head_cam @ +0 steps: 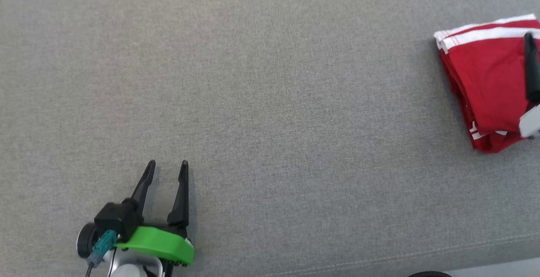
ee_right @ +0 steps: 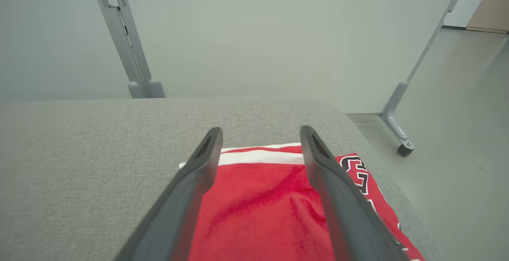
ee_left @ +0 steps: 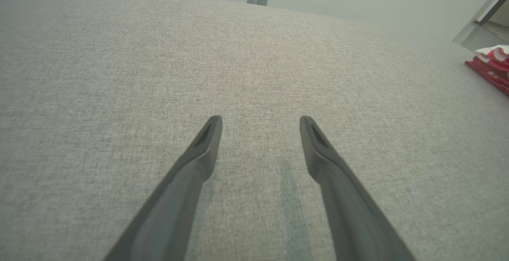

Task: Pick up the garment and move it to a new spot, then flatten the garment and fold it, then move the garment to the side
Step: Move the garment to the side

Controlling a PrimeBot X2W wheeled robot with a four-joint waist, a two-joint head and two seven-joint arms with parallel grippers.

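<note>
Folded garment (head_cam: 485,78), right end effector (ee_right: 260,129) apparently above

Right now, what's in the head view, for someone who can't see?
A folded red garment with white stripes lies far right on grey fabric, the right gripper's dark finger over it. The open left gripper sits lower left.

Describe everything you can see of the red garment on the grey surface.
The red garment is folded into a compact, layered rectangle, soft cloth with white bands along one edge and black-and-white lettering at a side. It lies flat on the grey fabric surface, near its right end. The right hand is above it, fingers spread open, gripping nothing; whether they touch the cloth is unclear.
</note>
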